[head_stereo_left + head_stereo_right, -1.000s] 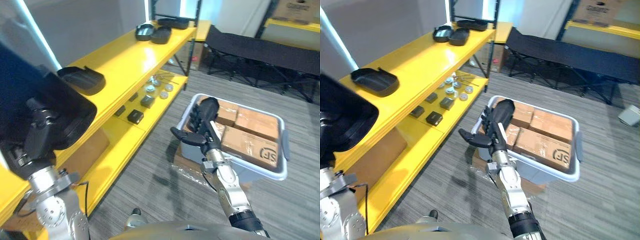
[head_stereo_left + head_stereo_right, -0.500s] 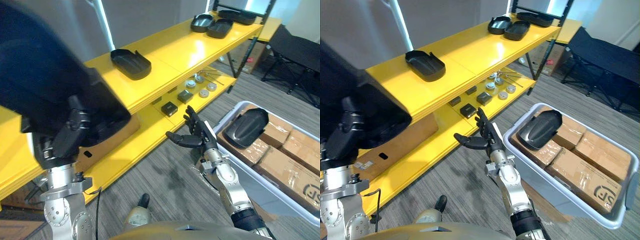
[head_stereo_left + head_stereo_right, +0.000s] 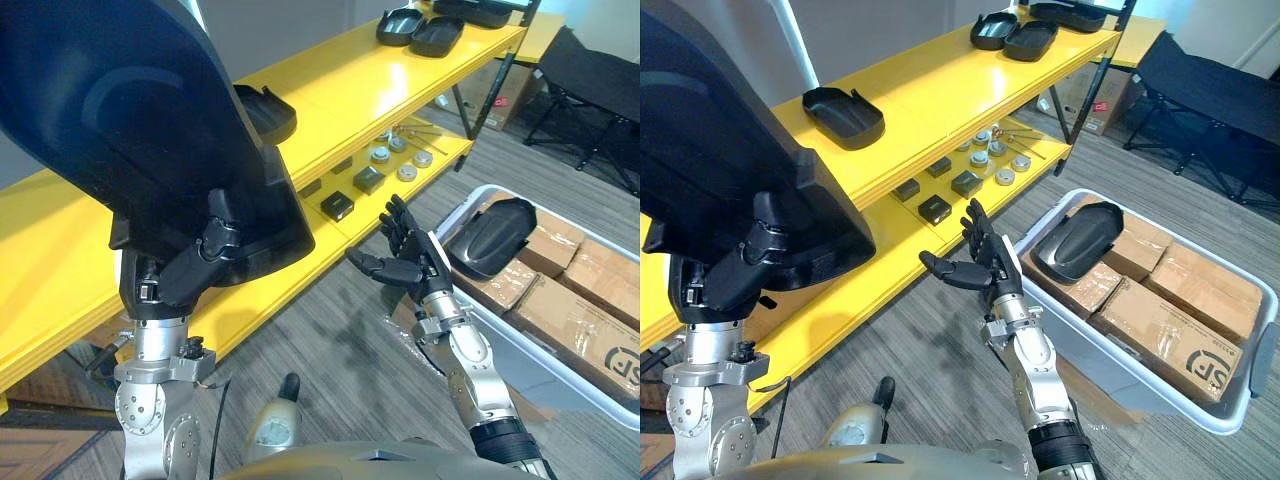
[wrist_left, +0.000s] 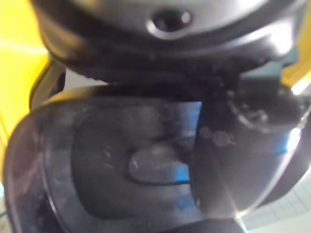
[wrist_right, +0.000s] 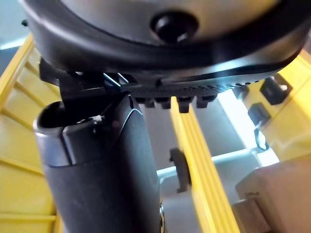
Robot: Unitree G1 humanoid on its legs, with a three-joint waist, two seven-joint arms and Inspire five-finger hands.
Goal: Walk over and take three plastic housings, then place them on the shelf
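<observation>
Left hand point(image 3: 190, 275), fingers gripping a black housing point(image 3: 130, 130) near the shelf point(image 3: 380, 80); right hand point(image 3: 414, 264), fingers spread wide.

We count six black plastic housings. One is the held housing point(image 3: 730, 150). One is the lone housing point(image 3: 843, 117) on the top level of the one yellow shelf point(image 3: 940, 90). At its far end we count three: a first far housing point(image 3: 992, 30), a second far housing point(image 3: 1030, 40) and a third far housing point(image 3: 1075, 15) behind them. The last is the binned housing point(image 3: 1077, 242) in the single grey bin point(image 3: 1110, 365).

In that bin we count four cardboard boxes: first box point(image 3: 1135, 255), second box point(image 3: 1217, 285), third box point(image 3: 1162, 340), fourth box point(image 3: 1072, 292).

On the lower level we count four dark blocks: first block point(image 3: 906, 188), second block point(image 3: 939, 167), third block point(image 3: 966, 182), fourth block point(image 3: 934, 208). The round metal pieces point(image 3: 997, 160) beside them are small.

We count two hands: left hand point(image 3: 735, 275), right hand point(image 3: 992, 270).
</observation>
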